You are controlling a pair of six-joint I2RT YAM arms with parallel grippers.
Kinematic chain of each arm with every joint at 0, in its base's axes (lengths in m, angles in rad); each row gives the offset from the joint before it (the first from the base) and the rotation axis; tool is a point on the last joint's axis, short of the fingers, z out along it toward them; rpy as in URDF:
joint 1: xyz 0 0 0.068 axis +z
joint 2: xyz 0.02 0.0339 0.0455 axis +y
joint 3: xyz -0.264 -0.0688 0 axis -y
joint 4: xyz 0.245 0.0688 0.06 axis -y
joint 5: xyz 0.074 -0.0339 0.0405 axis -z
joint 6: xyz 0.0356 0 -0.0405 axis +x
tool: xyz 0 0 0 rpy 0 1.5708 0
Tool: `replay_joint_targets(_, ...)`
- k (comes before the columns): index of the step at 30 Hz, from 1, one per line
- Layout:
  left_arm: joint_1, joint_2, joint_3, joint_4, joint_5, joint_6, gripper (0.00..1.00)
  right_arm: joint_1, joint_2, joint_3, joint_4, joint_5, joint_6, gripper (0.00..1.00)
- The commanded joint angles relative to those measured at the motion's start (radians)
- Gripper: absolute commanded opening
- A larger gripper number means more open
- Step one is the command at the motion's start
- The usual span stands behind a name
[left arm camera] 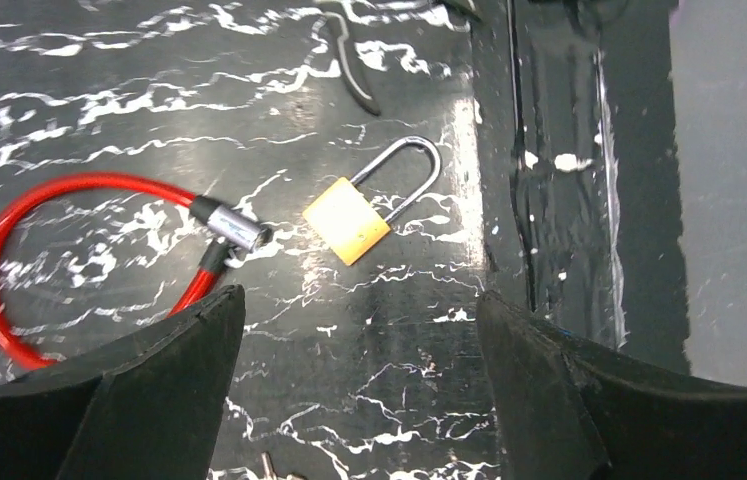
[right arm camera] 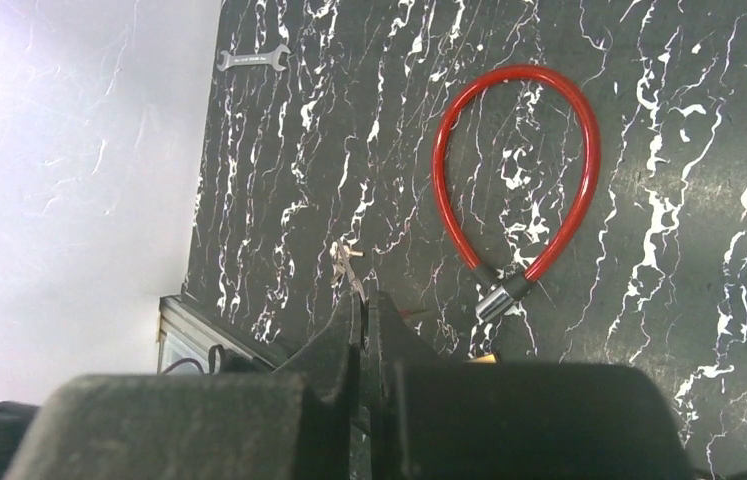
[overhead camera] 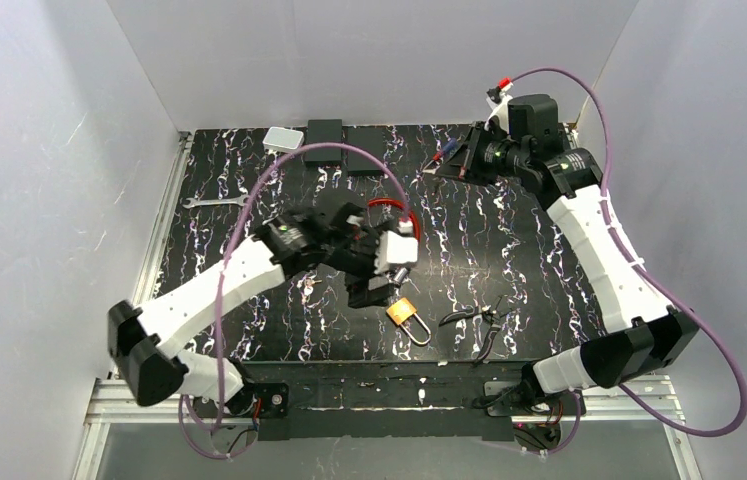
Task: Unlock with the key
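The left tool (left arm camera: pixel 359 305), fingers wide apart, hovers over the brass padlock with steel shackle (left arm camera: pixel 347 220), centre frame. The right tool (right arm camera: pixel 361 300) is pressed together on a thin metal key. The other small metal keys (right arm camera: pixel 344 258) lie unheld on the black marbled surface (left arm camera: pixel 99 90). A skewed grasp could push the lock away.

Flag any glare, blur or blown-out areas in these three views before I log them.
Top external: evenly lit, but the left arm and claw are motion-blurred. Left wrist: glare streaks the table beside the padlock; the red cable lock is slightly smeared; the left claw frames it dark. Right wrist: the wall is washed out; the shut right claw is a dark foreground mass.
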Motion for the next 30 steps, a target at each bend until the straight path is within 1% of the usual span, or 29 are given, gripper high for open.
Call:
replay_joint_targets(1, -0.079, 0.108, 0.013, -0.076, -0.036, 0.245, 0.85, -0.003, -0.052, -0.028, -0.017, 0.015, 0.004, 0.01)
replay_joint_targets(4, -0.137, 0.196, 0.021, -0.115, -0.117, 0.398, 0.88, -0.003, -0.057, -0.016, -0.036, 0.028, -0.005, 0.01)
replay_joint_targets(6, -0.149, 0.229, -0.014, -0.086, -0.131, 0.479, 0.89, -0.003, -0.053, 0.004, -0.067, 0.031, -0.019, 0.01)
replay_joint_targets(7, -0.152, 0.236, -0.043, -0.037, -0.128, 0.51, 0.9, -0.004, -0.051, 0.016, -0.087, 0.033, -0.027, 0.01)
replay_joint_targets(9, -0.153, 0.248, -0.11, 0.077, -0.139, 0.549, 0.93, -0.004, -0.051, 0.037, -0.132, 0.042, -0.042, 0.01)
replay_joint_targets(11, -0.155, 0.291, -0.132, 0.139, -0.15, 0.572, 0.94, -0.006, -0.06, 0.045, -0.17, 0.051, -0.05, 0.01)
replay_joint_targets(18, -0.169, 0.434, -0.095, 0.226, -0.15, 0.65, 0.94, -0.009, -0.062, 0.071, -0.25, 0.035, -0.055, 0.01)
replay_joint_targets(21, -0.178, 0.49, -0.05, 0.223, -0.146, 0.655, 0.9, -0.009, -0.051, 0.087, -0.277, 0.026, -0.058, 0.01)
replay_joint_targets(24, -0.182, 0.542, 0.006, 0.162, -0.147, 0.664, 0.86, -0.01, -0.034, 0.113, -0.301, 0.021, -0.072, 0.01)
replay_joint_targets(28, -0.186, 0.577, 0.007, 0.132, -0.186, 0.684, 0.82, -0.012, -0.025, 0.126, -0.318, 0.018, -0.085, 0.01)
replay_joint_targets(30, -0.186, 0.589, 0.007, 0.106, -0.198, 0.686, 0.76, -0.012, -0.025, 0.121, -0.32, 0.012, -0.087, 0.01)
